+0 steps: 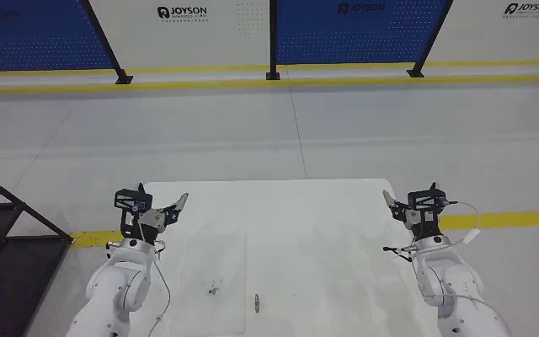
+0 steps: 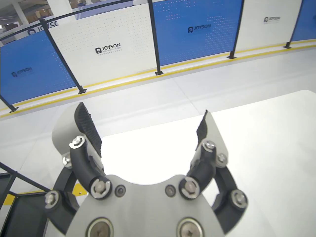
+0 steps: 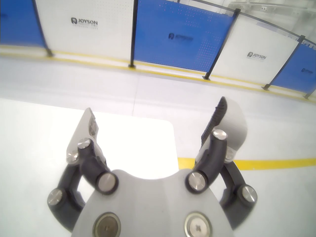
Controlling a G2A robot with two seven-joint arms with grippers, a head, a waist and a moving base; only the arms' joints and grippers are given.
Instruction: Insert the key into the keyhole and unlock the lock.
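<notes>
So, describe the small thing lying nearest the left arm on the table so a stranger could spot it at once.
Look down on the white table and follow its near edge toward the left arm. Two tiny things lie there apart; the one meant is the grey stubby piece closer to that arm, while its neighbour is a darker slim sliver.

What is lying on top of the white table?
On the white table, near the robot's edge, lie a small grey piece and a thin dark piece, apart. Too small to tell key from lock. Nothing covers them.
</notes>
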